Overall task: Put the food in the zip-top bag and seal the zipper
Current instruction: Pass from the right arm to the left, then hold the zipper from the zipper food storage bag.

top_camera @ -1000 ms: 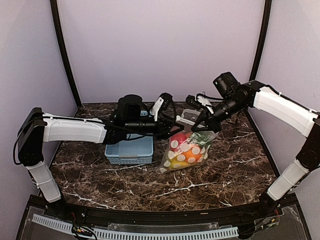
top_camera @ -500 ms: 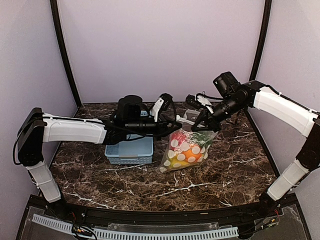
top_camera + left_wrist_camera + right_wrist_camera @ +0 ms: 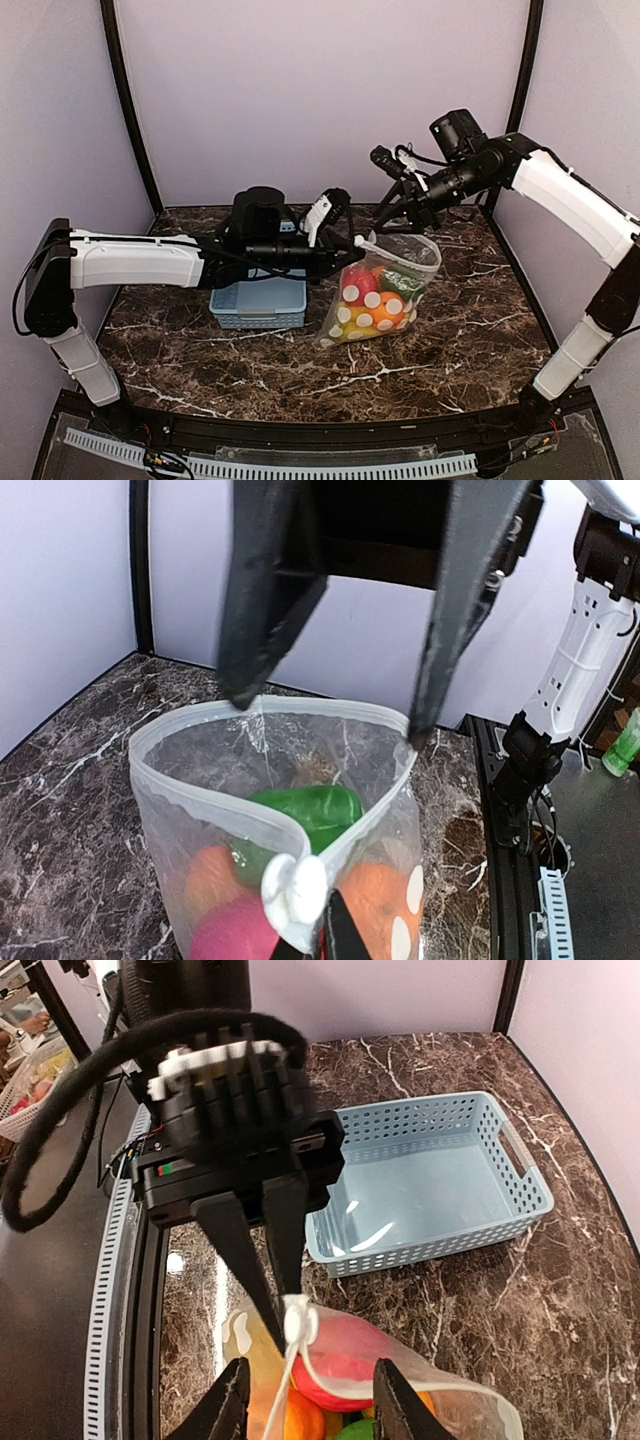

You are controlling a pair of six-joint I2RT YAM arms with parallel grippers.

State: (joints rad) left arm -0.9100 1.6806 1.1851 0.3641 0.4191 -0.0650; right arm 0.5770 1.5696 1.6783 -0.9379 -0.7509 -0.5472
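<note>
Marbled brown counter [image 3: 460, 340] carries the light-blue basket [image 3: 258, 300] and, just right of it, the zip-top bag [image 3: 372, 262] with the food [image 3: 385, 308] already inside, its rim pinched by the closed left fingers [image 3: 283, 1240]. To seal well, the spread, empty right fingers [image 3: 270, 590] should probably clamp the zipper [image 3: 200, 802] beside that pinch and slide across; they have lifted off the mouth since a moment ago

Bag [image 3: 375, 300] clear glossy plastic; table [image 3: 455, 335] polished dark marble.
</note>
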